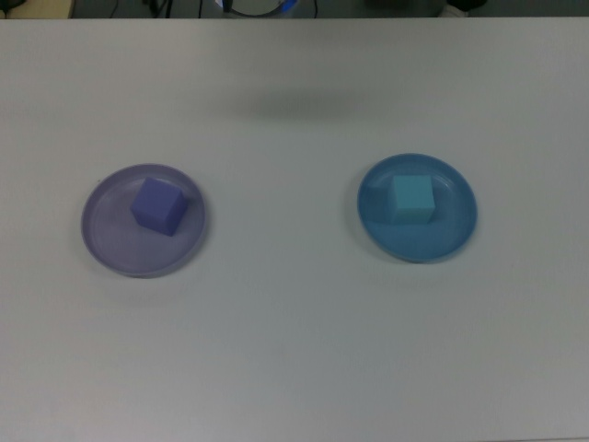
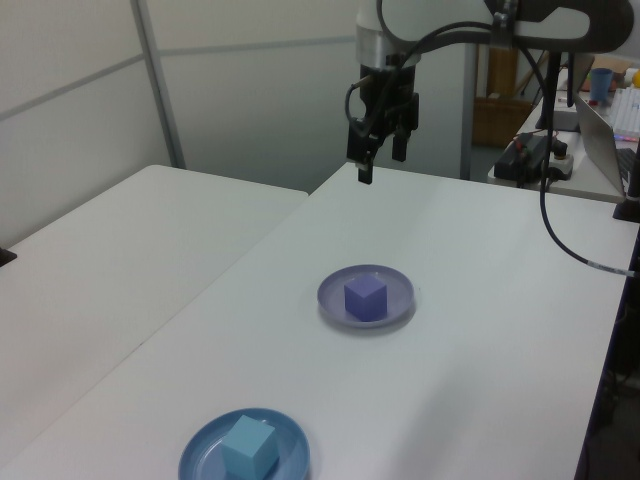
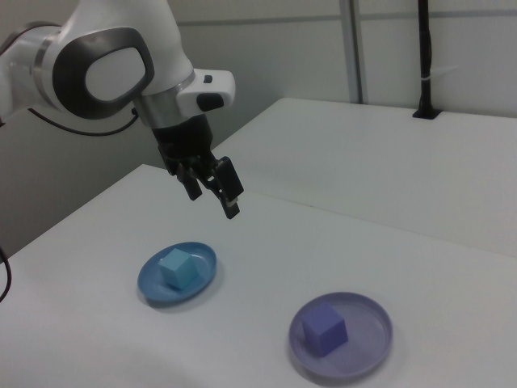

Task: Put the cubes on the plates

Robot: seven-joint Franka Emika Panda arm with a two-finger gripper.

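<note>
With each cube already resting on its matching plate, purple cube (image 1: pixel 156 205) on lavender plate (image 1: pixel 109 244), teal cube (image 1: pixel 412 199) on blue plate (image 1: pixel 444 241), well apart on white bench (image 1: pixel 294 350); claw (image 3: pixel 212 187) raised clear, spread and empty, likely because task looks complete.

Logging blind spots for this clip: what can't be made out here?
- Gripper: outside the top view's upper edge.
- Undersides of the purple cube and teal cube: hidden against the lavender plate and blue plate.
- Blue plate: cut by the left view's bottom edge.
</note>
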